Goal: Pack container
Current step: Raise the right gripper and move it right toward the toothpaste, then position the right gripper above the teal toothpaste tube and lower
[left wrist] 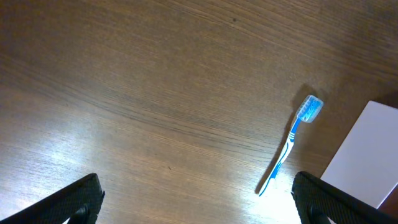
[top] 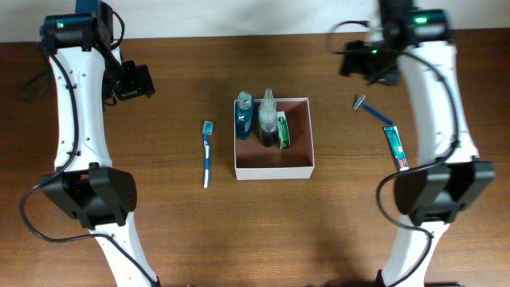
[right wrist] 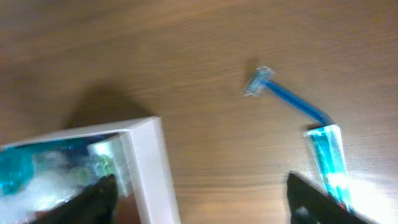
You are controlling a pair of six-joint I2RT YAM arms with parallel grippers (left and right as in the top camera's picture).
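Observation:
The container (top: 299, 168) is a square white-walled box with a pinkish-brown inside at the table's centre. It holds a blue bottle (top: 244, 115), a clear bottle with purple liquid (top: 268, 119) and a green-and-white packet (top: 283, 130). A blue toothbrush (top: 207, 151) lies left of it, also in the left wrist view (left wrist: 289, 144). A blue razor (top: 371, 109) and a toothpaste tube (top: 396, 146) lie right of it, both in the right wrist view (right wrist: 283, 94). My left gripper (left wrist: 196, 202) is open and empty, high at far left. My right gripper (right wrist: 202, 199) is open and empty, high to the right of the container.
The wooden table (top: 159, 231) runs to a light wall at the back. The two arm bases (top: 88, 195) (top: 434, 191) stand at the front left and front right.

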